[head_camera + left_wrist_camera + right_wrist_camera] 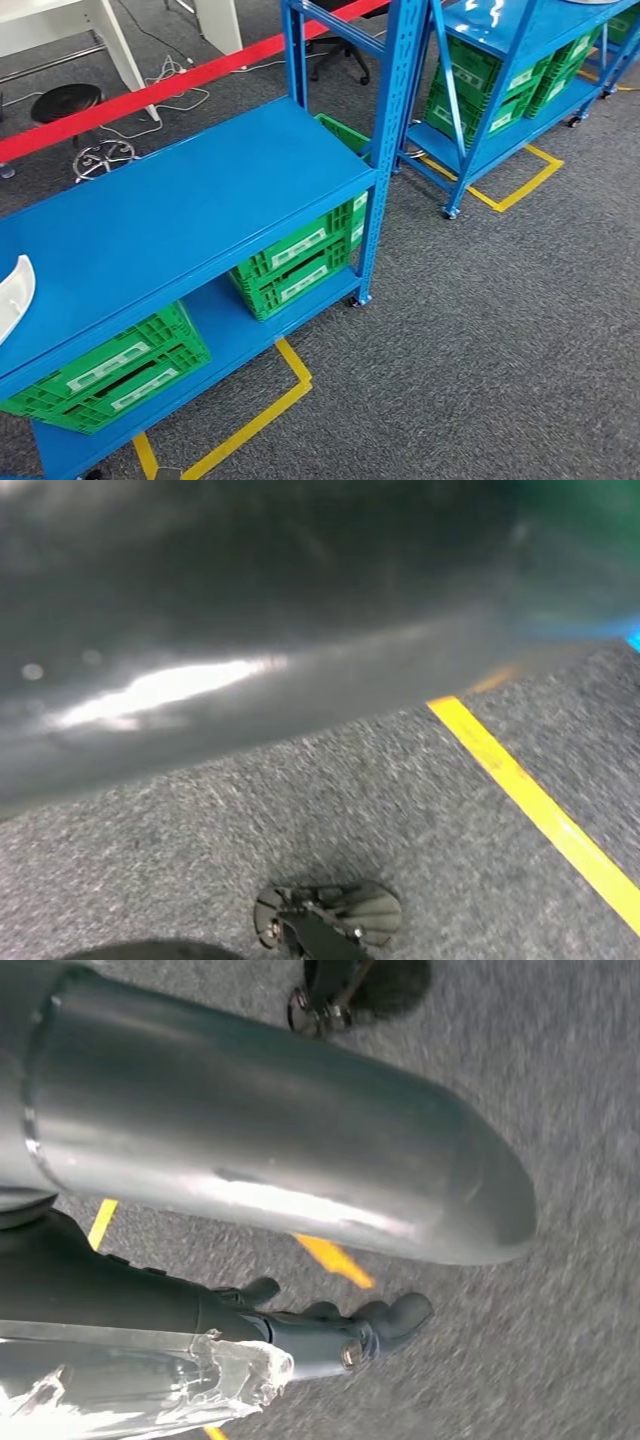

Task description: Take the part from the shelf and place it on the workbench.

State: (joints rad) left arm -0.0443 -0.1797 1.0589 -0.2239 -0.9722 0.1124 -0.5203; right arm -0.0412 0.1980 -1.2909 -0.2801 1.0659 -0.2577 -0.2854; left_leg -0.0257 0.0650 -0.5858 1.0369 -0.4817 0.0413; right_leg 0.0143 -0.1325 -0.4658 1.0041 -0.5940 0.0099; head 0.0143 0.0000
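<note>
You see the white part (15,295) lying on the blue shelf (181,200), at its left end; your right hand (355,1335) hangs over carpet (573,1340), fingers loosely spread, holding nothing; left hand's state can't be told.

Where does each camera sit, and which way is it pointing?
Head view: high on the body, facing forward and down at the blue shelf with green crates.
Left wrist view: at the left wrist, facing the carpet; the blurred grey mass is probably a smooth shell of your own arm or body.
Right wrist view: behind the right hand, facing the floor.
Shared: both wrist views catch carpet and yellow tape.
</note>
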